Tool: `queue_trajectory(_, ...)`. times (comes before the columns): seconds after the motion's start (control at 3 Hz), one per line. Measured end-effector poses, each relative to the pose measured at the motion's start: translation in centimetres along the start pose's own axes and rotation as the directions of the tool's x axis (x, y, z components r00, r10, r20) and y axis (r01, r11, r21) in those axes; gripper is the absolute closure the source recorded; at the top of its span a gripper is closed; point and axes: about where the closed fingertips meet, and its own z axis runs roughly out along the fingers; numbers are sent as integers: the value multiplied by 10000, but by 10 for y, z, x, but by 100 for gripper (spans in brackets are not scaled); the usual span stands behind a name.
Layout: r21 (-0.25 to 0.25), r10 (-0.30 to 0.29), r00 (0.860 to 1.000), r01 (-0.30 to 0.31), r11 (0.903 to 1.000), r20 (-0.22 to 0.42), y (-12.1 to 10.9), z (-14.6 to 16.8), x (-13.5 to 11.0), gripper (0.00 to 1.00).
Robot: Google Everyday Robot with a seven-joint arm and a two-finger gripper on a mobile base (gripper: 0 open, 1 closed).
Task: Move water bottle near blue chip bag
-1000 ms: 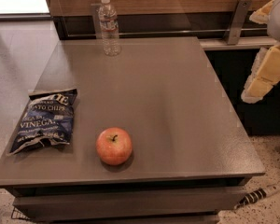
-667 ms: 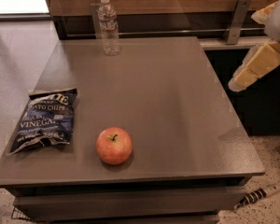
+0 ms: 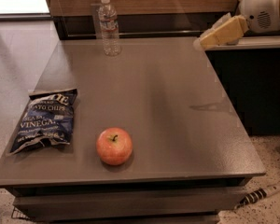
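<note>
Item under inspection: the small clear ribbed plastic water bottle with a white cap (image 3: 109, 27). It stands upright at the far edge of the flat grey table (image 3: 177, 101), towards the far-left corner as the camera sees it. Its long axis is vertical, and nothing touches it.

The crinkled dark navy blue chip bag with white lettering (image 3: 44, 120) lies flat at the near-left edge, well apart from the bottle. About a third of the table's depth lies between them. A round red apple (image 3: 114, 146) sits near the front edge, just to the right of the bag and clear of it.

The robot's tan two-finger gripper (image 3: 203, 41) hangs over the far-right edge of the table. It is angled down and to the left, at about the height of the bottle's top. No object is seen in it, and it is open.

Governing relation: the bottle lies to the left of the gripper along the far edge, well apart from it. In my judgement, a sideways approach across the vertical body suits (the apple is not in that path).
</note>
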Motion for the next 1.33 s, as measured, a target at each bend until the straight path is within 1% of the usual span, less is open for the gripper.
queue_trajectory(0.33,597,56,9826,-170,9981,1857,-33,27,-39,0)
queue_trajectory(0.67,595,56,9826,-169,9981,1858,-33,27,-39,0)
queue_trajectory(1.0,600,226,9813,-347,9976,1911,-37,51,-48,0)
queue_trajectory(1.33,418,926,9813,-1010,9940,1688,-35,118,-64,0)
